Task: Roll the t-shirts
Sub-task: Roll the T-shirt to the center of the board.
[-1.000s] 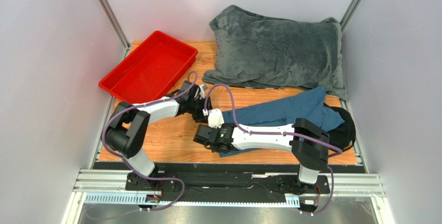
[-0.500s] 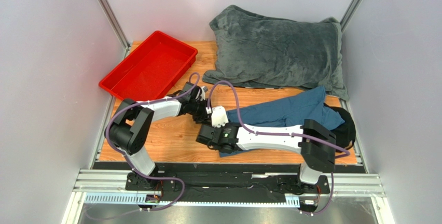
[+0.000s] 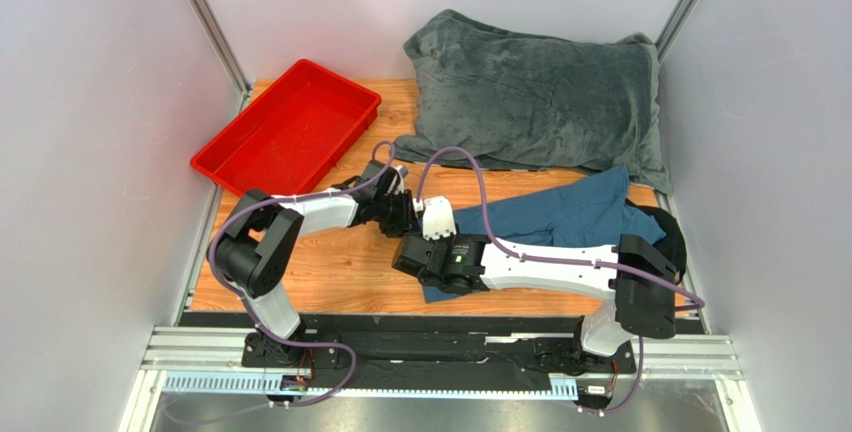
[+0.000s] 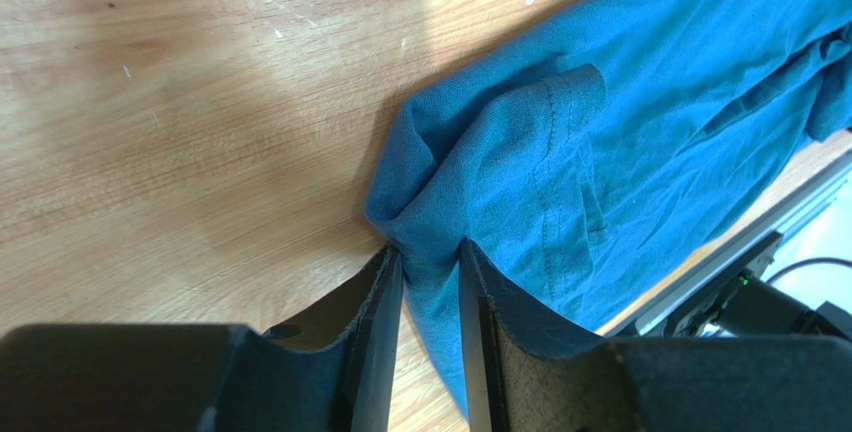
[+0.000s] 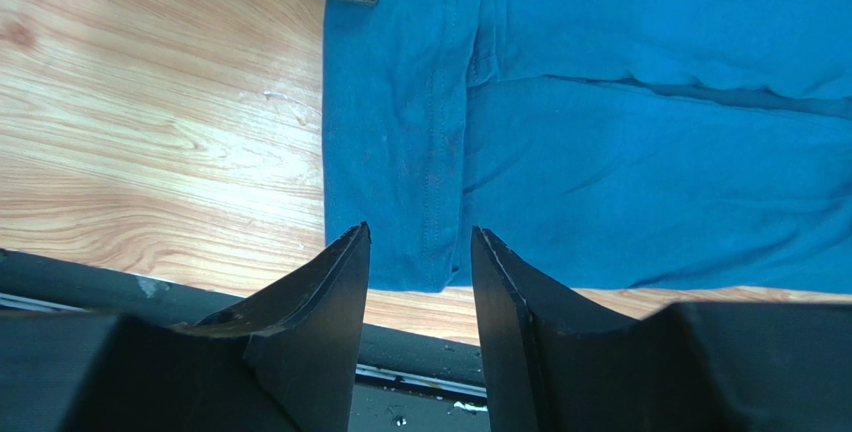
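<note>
Table (image 3: 330, 272): grey blanket (image 3: 535, 102) lay back right, teal tee (image 3: 560, 214) was spread flat front right, red tray (image 3: 285, 137) sat back left. Left gripper (image 4: 430, 254) was clamped on the tee's bunched left edge. Right gripper (image 5: 418, 239) was over its near hem, jaws apart.

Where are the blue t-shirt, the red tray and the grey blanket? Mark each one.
blue t-shirt (image 3: 560, 214), top external view, middle of the cloth.
red tray (image 3: 290, 134), top external view, its bare floor.
grey blanket (image 3: 540, 97), top external view, centre of its surface.
</note>
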